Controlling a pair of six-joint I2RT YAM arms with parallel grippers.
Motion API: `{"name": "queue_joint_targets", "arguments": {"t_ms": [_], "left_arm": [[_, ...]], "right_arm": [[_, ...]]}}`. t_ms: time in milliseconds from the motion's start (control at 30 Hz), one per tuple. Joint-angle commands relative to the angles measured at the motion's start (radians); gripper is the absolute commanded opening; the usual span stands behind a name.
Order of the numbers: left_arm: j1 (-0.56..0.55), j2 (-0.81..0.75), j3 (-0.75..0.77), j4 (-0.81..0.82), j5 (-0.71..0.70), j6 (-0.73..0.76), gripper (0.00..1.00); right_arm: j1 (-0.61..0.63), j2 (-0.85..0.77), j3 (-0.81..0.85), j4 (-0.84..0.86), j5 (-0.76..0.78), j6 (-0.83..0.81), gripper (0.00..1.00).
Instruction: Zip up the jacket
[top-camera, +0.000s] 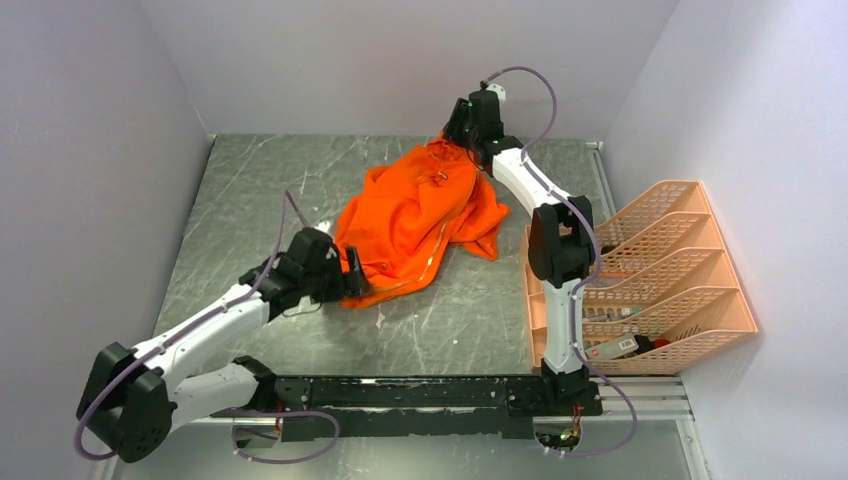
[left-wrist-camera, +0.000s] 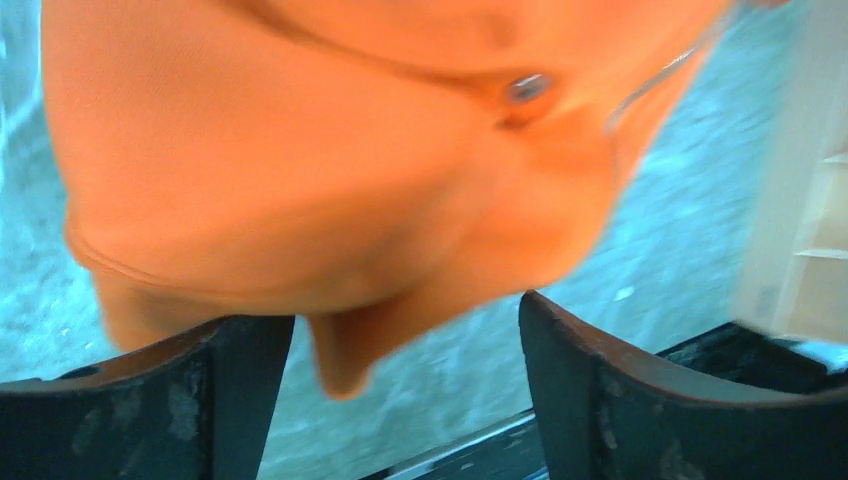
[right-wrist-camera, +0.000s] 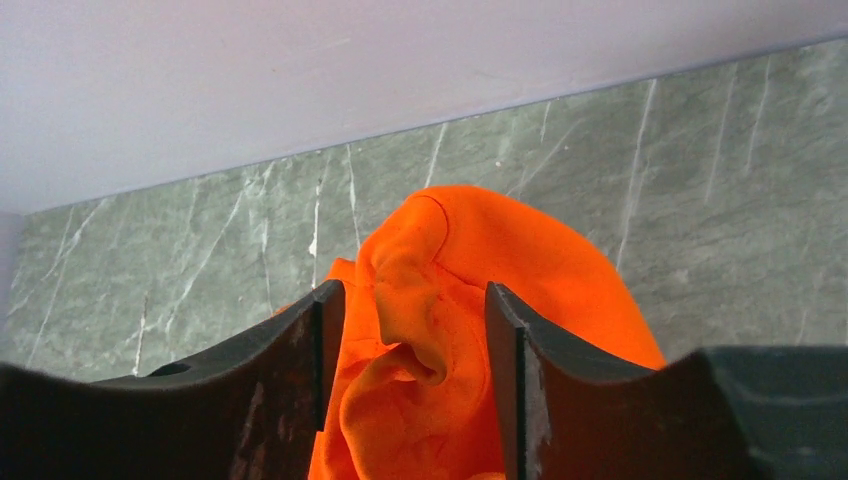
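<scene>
The bright orange jacket (top-camera: 415, 215) lies crumpled in a long heap on the grey table, its light zipper (top-camera: 438, 245) running along one edge. My right gripper (top-camera: 462, 142) is at the heap's far end. In the right wrist view its jaws (right-wrist-camera: 405, 290) are partway open, with a bunched fold of the jacket (right-wrist-camera: 520, 250) loose between them. My left gripper (top-camera: 352, 272) is at the near left end. In the left wrist view it (left-wrist-camera: 405, 305) is open, with a drooping tip of the jacket (left-wrist-camera: 300, 150) between the fingers but not touching them. A metal snap (left-wrist-camera: 527, 88) shows there.
A peach basket rack (top-camera: 660, 270) stands at the table's right edge beside the right arm, with small items in its near slots. It also shows pale and blurred in the left wrist view (left-wrist-camera: 800, 200). Walls close the table on the left, back and right.
</scene>
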Motion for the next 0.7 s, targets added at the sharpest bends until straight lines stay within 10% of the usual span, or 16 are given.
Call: {"name": "queue_joint_targets", "arguments": {"t_ms": [0, 467, 667], "left_arm": [[0.005, -0.041, 0.168, -0.056, -0.061, 0.08, 0.98], [0.058, 0.038, 0.474, -0.154, -0.063, 0.227, 1.0], [0.088, 0.046, 0.577, -0.151, -0.063, 0.264, 1.0]], "right_arm": [[-0.016, -0.102, -0.007, 0.035, -0.018, -0.015, 0.59], [-0.035, -0.375, -0.124, -0.009, -0.034, -0.064, 0.98], [-0.034, -0.54, -0.313, -0.008, -0.027, -0.058, 0.99]]}}
